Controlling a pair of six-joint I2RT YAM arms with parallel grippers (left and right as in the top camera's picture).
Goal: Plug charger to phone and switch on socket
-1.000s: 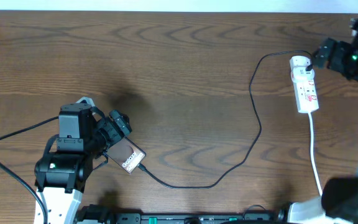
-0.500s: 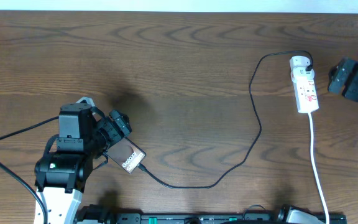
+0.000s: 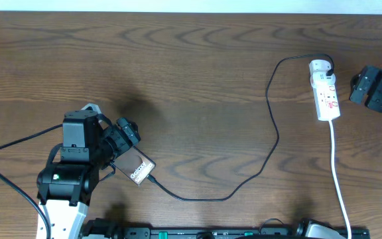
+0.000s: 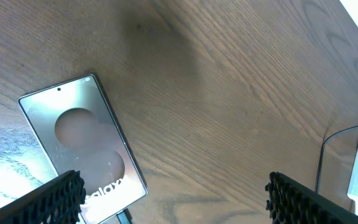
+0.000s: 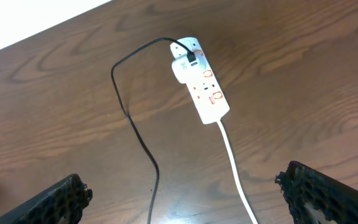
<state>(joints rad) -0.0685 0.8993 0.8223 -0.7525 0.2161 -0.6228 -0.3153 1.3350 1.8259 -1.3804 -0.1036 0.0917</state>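
Left wrist view: the left gripper (image 4: 176, 199) is spread and holds nothing. One finger lies over a corner of the phone (image 4: 82, 149), well above it. The phone lies flat, far left of the socket (image 5: 201, 87). The right gripper (image 5: 185, 193) gapes empty, near the socket's right side. The charger (image 5: 138, 134) runs from the socket's end to the phone. A second ago the right gripper was at that end; it has drawn back.

Dark brown wood-grain table (image 3: 191, 79), softly lit, faint glare in places; pale white strip (image 3: 178, 5) just beyond table's far edge.
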